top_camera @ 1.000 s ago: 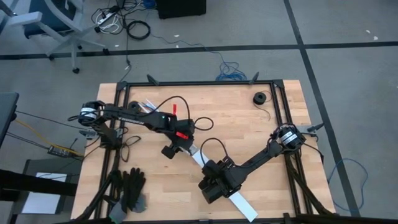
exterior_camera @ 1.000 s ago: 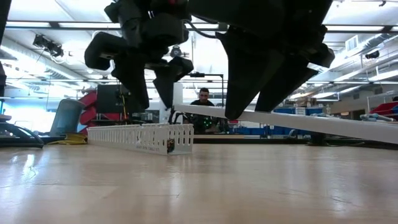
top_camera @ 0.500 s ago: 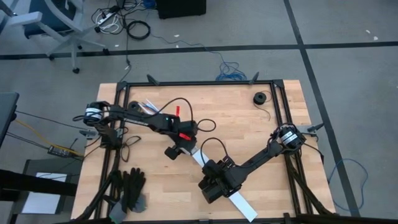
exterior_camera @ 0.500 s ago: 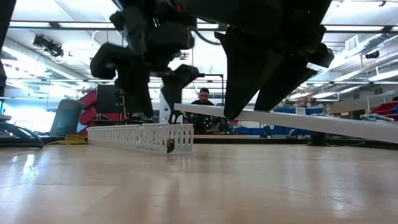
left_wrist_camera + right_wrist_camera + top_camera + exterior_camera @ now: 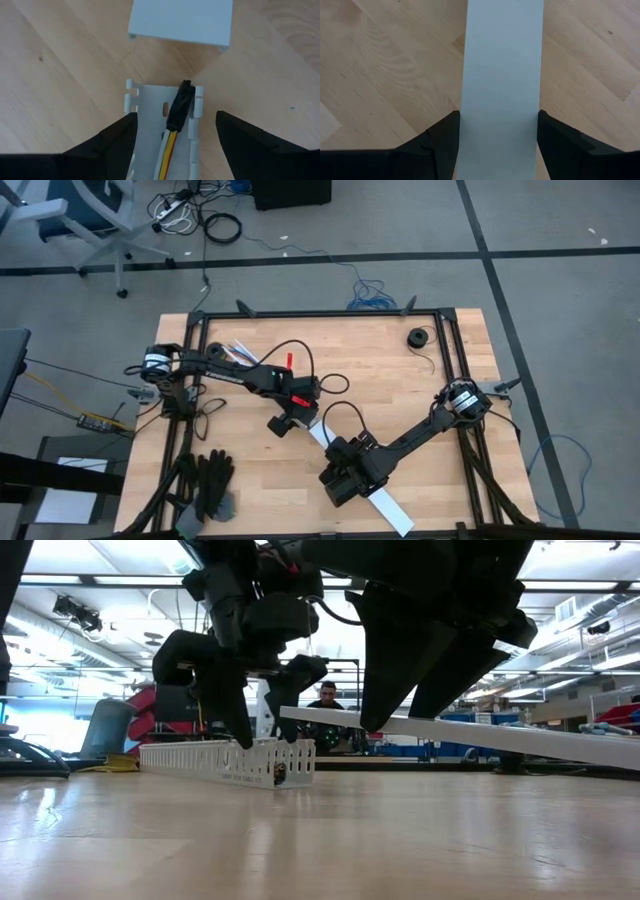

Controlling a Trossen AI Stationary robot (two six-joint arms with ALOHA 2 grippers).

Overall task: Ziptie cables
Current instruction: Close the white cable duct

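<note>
The thin, limp yellow-and-red cables [image 5: 170, 142] with a dark plug end lie in the white slotted plastic channel [image 5: 145, 135], straddled by the left gripper [image 5: 175, 131] with wide fingers at the bench's centre, best pinched behind the plug, while at five o'clock the right gripper [image 5: 500, 131] clasps the flat white plastic cover strip [image 5: 502, 70].

Your wooden table [image 5: 390, 370] carried a white slotted channel [image 5: 225, 761], black gloves [image 5: 212, 478] and a black tape roll [image 5: 417, 338].

Left pincer [image 5: 175, 127] low at table centre, fingers spread, right pincer [image 5: 500, 130] nearby, fingers clamped, arm stretched diagonally

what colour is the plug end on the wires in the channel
Black; the plug shows best in the left wrist view, ending yellow and red wires.
</note>
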